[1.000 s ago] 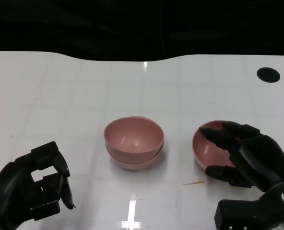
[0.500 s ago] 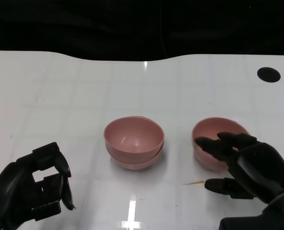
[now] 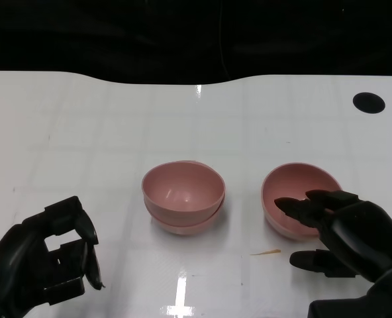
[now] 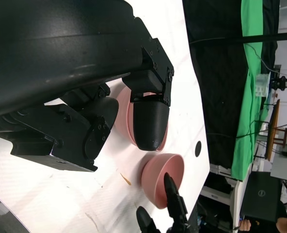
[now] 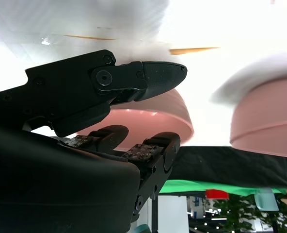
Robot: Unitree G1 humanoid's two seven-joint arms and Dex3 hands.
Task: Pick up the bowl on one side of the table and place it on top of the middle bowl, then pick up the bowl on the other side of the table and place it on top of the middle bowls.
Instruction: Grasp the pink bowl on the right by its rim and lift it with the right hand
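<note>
Two pink bowls (image 3: 183, 197) sit nested upright at the middle of the white table (image 3: 83, 132), the upper one slightly askew. A third pink bowl (image 3: 295, 199) stands to their right, apart, tilted a little.

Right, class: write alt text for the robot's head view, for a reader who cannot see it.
Two pink bowls stacked at the middle of a white table, with a single pink bowl to their right. The robot's black right hand reaches over that bowl's near rim, fingers spread, while its left hand sits empty at the lower left.
</note>
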